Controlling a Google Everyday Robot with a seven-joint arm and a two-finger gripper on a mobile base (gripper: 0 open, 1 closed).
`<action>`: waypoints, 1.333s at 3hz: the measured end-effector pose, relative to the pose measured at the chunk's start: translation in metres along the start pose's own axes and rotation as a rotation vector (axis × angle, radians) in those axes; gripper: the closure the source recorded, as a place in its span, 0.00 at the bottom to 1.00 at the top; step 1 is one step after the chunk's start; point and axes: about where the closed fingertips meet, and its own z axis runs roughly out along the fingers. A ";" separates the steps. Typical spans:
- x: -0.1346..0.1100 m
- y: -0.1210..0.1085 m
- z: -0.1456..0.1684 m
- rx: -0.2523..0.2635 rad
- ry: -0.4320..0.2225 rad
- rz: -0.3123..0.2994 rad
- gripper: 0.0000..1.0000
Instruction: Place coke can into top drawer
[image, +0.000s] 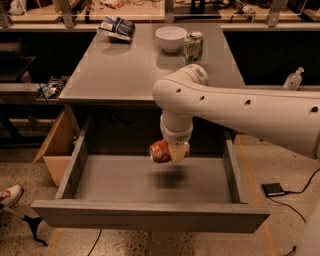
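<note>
The hand (173, 153) hangs over the open top drawer (150, 220), pinching the coke can (160, 151), which lies on its side in the air above the drawer floor, with a shadow beneath it. The drawer stands pulled out from under the grey worktop (125, 70). Near the worktop's far edge a white bowl (171, 37) and a white and green can (192, 46) stand just beside each other

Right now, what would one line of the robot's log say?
end effector: over open top drawer, shut on coke can | coke can: held above drawer floor, not yet released | top drawer: pulled out
</note>
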 end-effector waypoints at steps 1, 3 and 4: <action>0.005 0.008 0.016 -0.040 0.007 0.033 1.00; 0.016 0.017 0.042 -0.100 -0.003 0.093 1.00; 0.018 0.020 0.055 -0.110 -0.039 0.109 1.00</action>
